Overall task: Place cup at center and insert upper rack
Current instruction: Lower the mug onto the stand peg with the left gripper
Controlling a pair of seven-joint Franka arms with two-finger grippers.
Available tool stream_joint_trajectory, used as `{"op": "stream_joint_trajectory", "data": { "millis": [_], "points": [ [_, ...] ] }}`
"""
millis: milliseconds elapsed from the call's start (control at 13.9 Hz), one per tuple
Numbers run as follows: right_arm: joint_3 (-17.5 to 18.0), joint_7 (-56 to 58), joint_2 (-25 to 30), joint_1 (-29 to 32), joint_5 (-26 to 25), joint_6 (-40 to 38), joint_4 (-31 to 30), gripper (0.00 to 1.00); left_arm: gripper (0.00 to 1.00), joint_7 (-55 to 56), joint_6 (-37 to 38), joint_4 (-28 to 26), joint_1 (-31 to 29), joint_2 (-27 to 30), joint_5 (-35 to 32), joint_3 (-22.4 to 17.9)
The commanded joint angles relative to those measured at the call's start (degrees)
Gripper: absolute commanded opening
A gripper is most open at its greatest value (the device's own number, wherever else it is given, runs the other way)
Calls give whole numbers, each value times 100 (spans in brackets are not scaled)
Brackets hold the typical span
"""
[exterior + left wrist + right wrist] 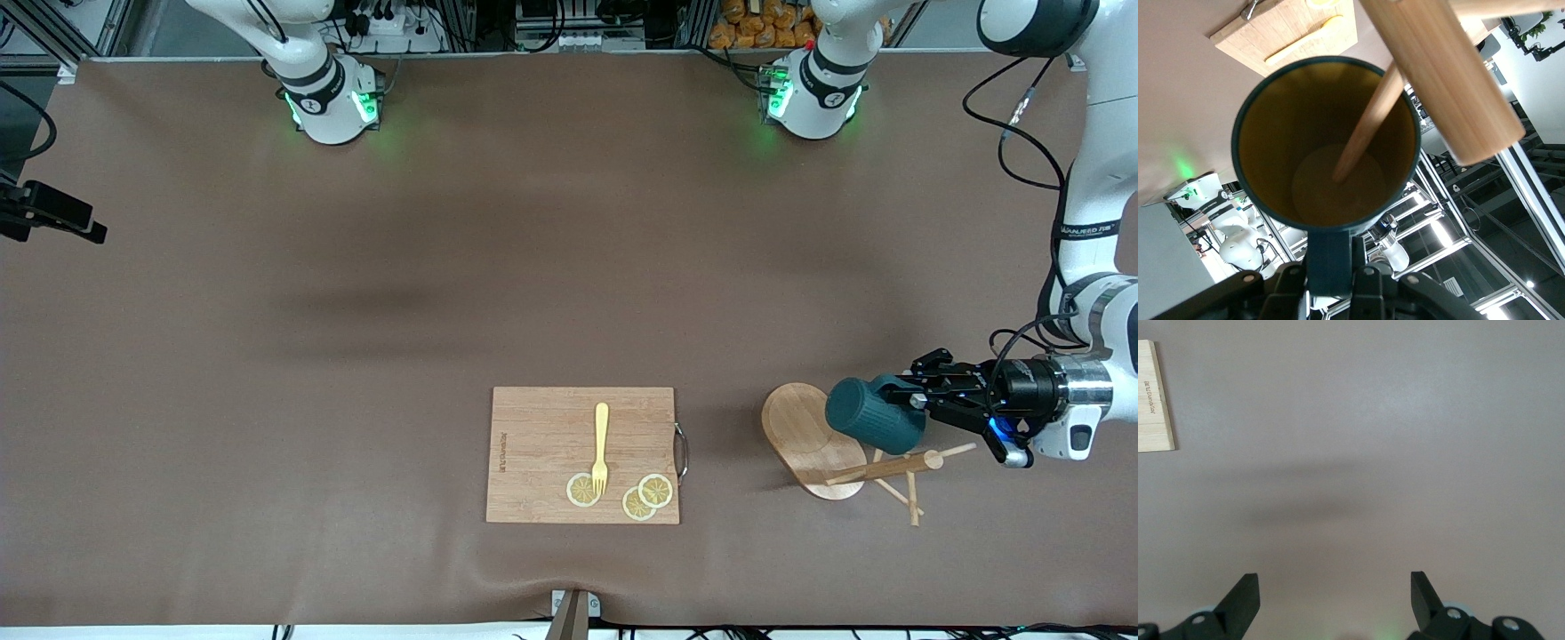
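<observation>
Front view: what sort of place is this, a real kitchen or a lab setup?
Likely a robot lab tabletop: two arm bases bolted along a brown-covered table, cables and metal framing around it, with staged kitchen props like the cutting board.

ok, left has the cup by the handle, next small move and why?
Probably settle the cup onto the rack peg, then open the gripper to let go of the handle. The left gripper is shut on the handle, the cup lies on its side over the rack's base, and the left wrist view shows a peg reaching inside it. The right gripper waits open above bare table.
</observation>
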State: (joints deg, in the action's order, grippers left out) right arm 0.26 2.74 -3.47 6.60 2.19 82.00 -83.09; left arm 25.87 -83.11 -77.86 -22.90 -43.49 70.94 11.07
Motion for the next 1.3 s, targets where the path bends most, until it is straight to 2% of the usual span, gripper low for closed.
{"op": "stream_joint_trajectory", "data": {
  "millis": [0,721,793,865,937,1009,1081,1225],
  "points": [
    [62,-10,-48,87,1,-87,136,100,0,-82,102,96,-74,-116,200,53],
    [62,-10,-48,87,1,-87,136,100,0,-126,102,87,-109,-230,403,44],
    [62,-10,-48,87,1,-96,136,100,7,-126,102,87,-109,-230,411,44],
    [62,-10,-48,87,1,-87,136,100,26,-134,102,87,-109,-230,420,44],
    [62,-10,-48,87,1,-87,136,100,60,-134,102,87,-109,-230,446,53],
    [62,-10,-48,87,1,-87,136,100,88,-152,102,87,-109,-221,542,44],
    [62,-10,-48,87,1,-87,136,100,100,-161,102,87,-109,-213,569,44],
    [62,-10,-48,87,1,-87,136,100,100,-117,102,96,-118,-186,605,62]
  ]
}}
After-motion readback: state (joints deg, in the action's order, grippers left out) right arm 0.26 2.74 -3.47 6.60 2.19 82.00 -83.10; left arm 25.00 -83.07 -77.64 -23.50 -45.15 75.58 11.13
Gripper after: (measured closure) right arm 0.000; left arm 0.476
